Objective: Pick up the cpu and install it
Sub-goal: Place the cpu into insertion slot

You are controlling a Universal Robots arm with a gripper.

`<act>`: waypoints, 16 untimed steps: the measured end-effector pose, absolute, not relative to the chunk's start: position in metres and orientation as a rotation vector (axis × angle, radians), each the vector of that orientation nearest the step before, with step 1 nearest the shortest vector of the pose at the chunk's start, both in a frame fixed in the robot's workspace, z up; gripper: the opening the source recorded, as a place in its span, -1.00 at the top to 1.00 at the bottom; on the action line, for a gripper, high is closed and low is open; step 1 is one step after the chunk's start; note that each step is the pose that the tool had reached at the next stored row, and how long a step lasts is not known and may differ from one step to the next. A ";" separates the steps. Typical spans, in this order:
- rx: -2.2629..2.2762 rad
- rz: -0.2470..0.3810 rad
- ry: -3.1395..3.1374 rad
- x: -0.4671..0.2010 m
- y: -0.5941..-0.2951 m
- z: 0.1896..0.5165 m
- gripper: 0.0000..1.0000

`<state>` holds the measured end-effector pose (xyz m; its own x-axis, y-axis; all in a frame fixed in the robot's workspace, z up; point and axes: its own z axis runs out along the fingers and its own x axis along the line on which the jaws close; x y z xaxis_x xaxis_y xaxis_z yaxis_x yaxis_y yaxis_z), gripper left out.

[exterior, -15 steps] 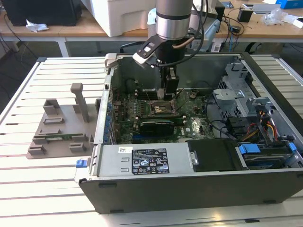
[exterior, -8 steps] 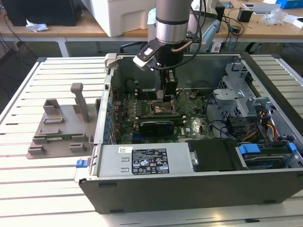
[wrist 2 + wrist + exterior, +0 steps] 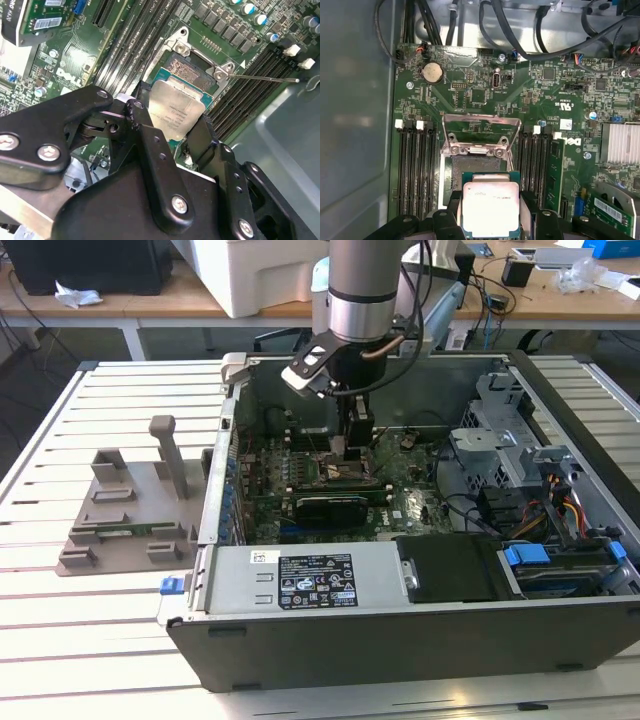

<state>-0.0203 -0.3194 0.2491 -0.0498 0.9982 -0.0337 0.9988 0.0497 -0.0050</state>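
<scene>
The jaws pinch the cpu (image 3: 491, 207) by two opposite edges, its silver top up, its print too faint to read. Just beyond the jaws lies the open socket (image 3: 470, 167) on the green motherboard (image 3: 470, 92), inside an open computer case (image 3: 400, 645) on the table (image 3: 100, 660). A printed label (image 3: 315, 580) sits on the case's silver power supply.

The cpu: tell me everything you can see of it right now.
The cpu is a flat square chip: silver-grey metal top with faint print, thin green board edge around it. In both wrist views it sits between the gripper's black fingers, which press two opposite sides, over the open socket. It is not seated.
</scene>
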 end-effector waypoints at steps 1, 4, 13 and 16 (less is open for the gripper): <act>2.151 -0.042 2.261 -0.020 -0.319 0.246 -0.08; 2.151 -0.042 2.261 -0.020 -0.319 0.243 -0.08; 2.151 -0.042 2.261 -0.020 -0.319 0.232 -0.08; 2.151 -0.042 2.260 -0.020 -0.316 0.226 -0.08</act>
